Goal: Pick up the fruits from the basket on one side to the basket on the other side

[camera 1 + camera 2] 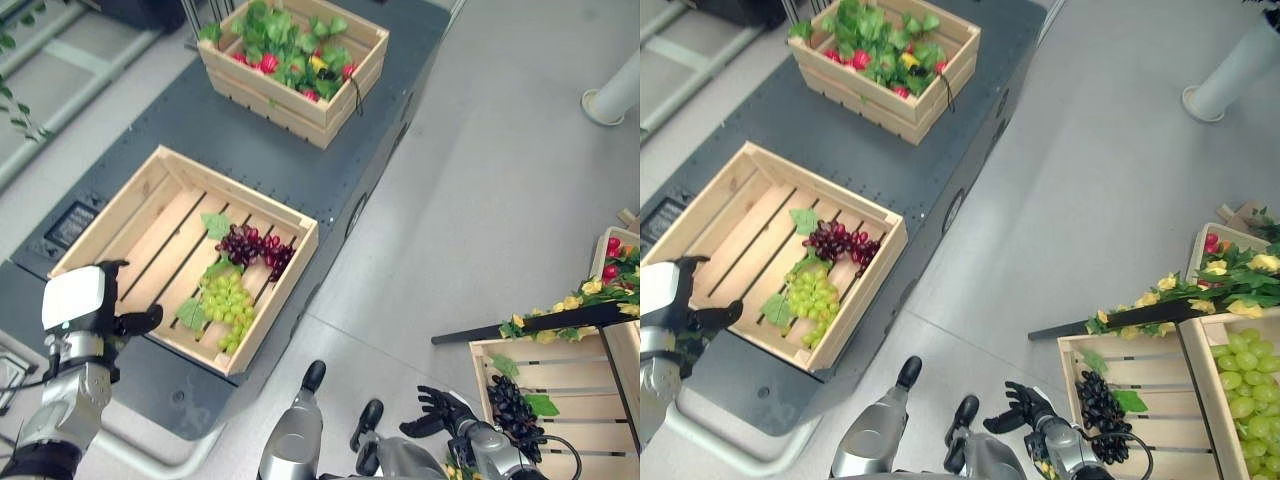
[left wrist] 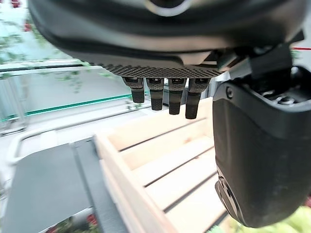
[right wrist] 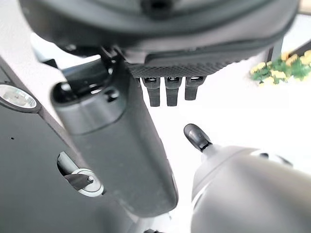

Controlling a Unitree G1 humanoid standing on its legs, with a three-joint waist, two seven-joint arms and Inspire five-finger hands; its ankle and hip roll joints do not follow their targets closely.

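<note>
Left eye view: left hand [image 1: 85,305] open at near rim of crate [image 1: 110,215] on counter [image 1: 300,175], prob lining up for green grapes [image 1: 228,305] & red grapes [image 1: 255,245] inside. Right eye view: right hand [image 1: 1025,408] low, relaxed, empty, beside floor crate [image 1: 1075,350] w/ dark grapes [image 1: 1102,408]. Wrist views: fingers straight, nothing held.

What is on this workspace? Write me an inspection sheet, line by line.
Surface: dark grey platform on a pale floor.
Job's things: slatted wooden crate holding red grapes and green grapes; right-side crate holding dark grapes.
Clutter: far crate of greens and red produce; green grapes in a neighbouring box; yellow flowers.
Hands: left hand open, at the near crate's corner; right hand open, empty, low by the right crate.
Cables: black one looping by the right crate, another by the left arm.
Surroundings: white post base.
</note>
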